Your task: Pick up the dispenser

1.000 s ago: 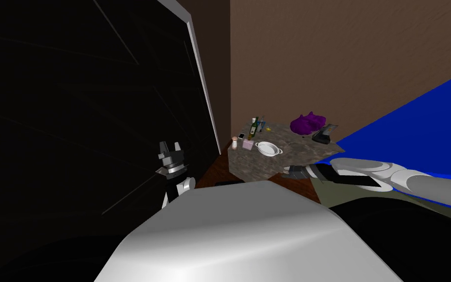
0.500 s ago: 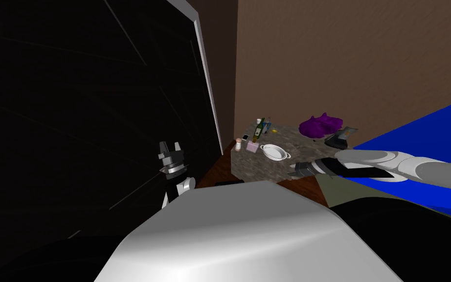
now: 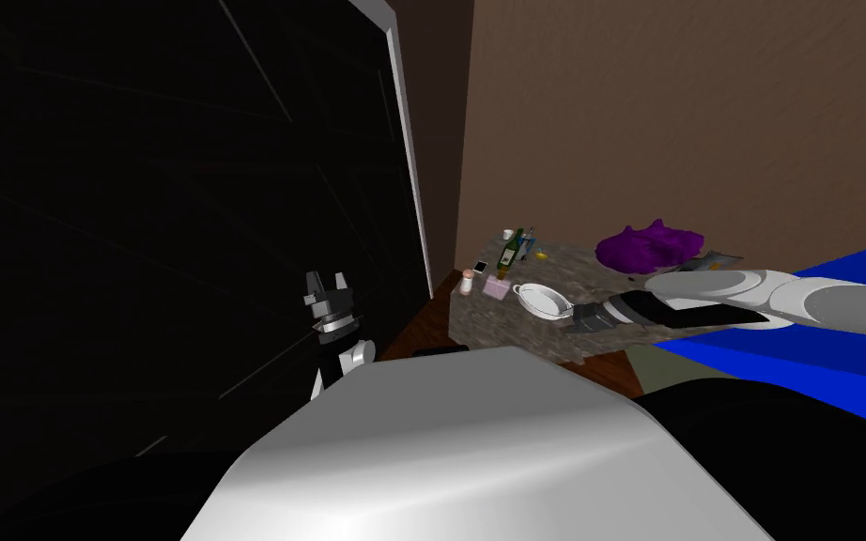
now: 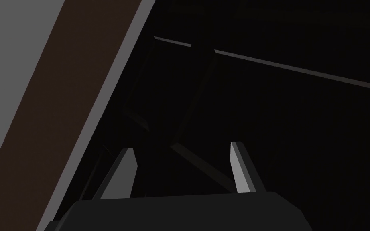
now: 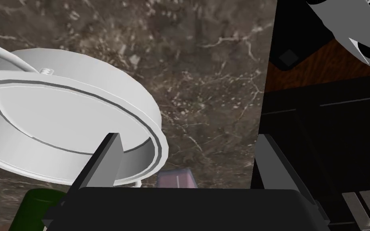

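From the head camera, a brown-grey marbled table (image 3: pixel 577 272) stands in the corner against a brown wall, with a blue surface (image 3: pixel 854 268) beside it. On the table, a small pale pink boxy dispenser (image 3: pixel 496 287) sits near the corner, between a little brown-capped shaker (image 3: pixel 467 281) and a round white dish with handles (image 3: pixel 542 300), with a dark green bottle (image 3: pixel 508 254) just behind it. A heap of purple cloth (image 3: pixel 652 246) lies farther along the table. The right arm (image 3: pixel 703 299) stretches low over the table, its dark hand just beside the dish and apart from the dispenser. The left arm (image 3: pixel 332 324) stands upright next to a large black area, well away from the table. At the left wrist, the two light grey fingers (image 4: pixel 125 174) stand apart with nothing between them, so the left jaws are released. At the right wrist, the fingers (image 5: pixel 108 154) are spread even wider and the right jaws are released too. One finger overlaps the dish (image 5: pixel 59 116) rim and the other lines up with the table edge. The dispenser (image 5: pixel 175 179) peeks out just above the dark body between them, untouched, and the bottle (image 5: pixel 31 206) is close by.
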Motion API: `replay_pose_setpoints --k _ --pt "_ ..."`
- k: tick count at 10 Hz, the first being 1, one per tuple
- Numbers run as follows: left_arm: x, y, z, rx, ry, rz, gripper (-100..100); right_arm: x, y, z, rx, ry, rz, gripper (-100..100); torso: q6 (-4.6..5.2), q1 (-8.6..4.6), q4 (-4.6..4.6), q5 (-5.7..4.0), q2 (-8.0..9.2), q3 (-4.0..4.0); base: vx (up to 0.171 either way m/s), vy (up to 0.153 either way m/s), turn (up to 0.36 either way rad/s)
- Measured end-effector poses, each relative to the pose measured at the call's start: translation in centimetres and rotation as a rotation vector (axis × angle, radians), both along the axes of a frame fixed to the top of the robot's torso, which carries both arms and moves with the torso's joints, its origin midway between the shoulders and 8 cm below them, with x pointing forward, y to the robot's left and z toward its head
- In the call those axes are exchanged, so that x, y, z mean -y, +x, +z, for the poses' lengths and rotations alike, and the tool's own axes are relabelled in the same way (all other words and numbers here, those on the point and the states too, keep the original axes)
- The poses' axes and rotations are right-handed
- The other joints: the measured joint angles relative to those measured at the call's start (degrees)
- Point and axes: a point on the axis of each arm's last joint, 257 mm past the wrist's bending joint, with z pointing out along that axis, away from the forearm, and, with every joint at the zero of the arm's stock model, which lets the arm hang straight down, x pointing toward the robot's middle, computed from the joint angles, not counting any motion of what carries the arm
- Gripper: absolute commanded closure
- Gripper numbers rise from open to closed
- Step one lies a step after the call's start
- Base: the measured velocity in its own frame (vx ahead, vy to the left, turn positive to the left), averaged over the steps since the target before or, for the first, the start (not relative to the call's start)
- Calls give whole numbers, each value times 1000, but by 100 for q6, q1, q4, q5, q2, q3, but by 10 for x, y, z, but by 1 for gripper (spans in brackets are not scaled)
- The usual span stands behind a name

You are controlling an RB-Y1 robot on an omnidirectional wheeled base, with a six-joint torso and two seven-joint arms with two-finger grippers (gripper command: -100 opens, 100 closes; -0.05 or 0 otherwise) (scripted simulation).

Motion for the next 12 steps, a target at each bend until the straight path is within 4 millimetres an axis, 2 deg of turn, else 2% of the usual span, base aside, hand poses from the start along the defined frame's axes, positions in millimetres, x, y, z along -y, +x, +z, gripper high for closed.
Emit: replay_pose_setpoints --k 3,6,10,11,12 --pt "0 0 0 0 0 0 0 10 15 19 -7 -56 49 -100 -3 33 -4 7 -20 -11 118 115 80" --pt "0 0 0 0 0 0 0 8 16 23 -18 -63 58 -100 3 -14 7 -4 30 17 35 33 70" --pt "0 0 0 0 0 0 0 -3 32 34 0 -59 85 -100 -4 36 -5 7 -21 -12 127 115 92" --pt "0 0 0 0 0 0 0 -3 32 35 0 -57 86 0 3 13 -1 4 1 -1 10 12 -11" --pt "0 0 0 0 0 0 0 -3 32 35 0 -58 86 -100 4 -7 6 -2 25 14 18 15 92"
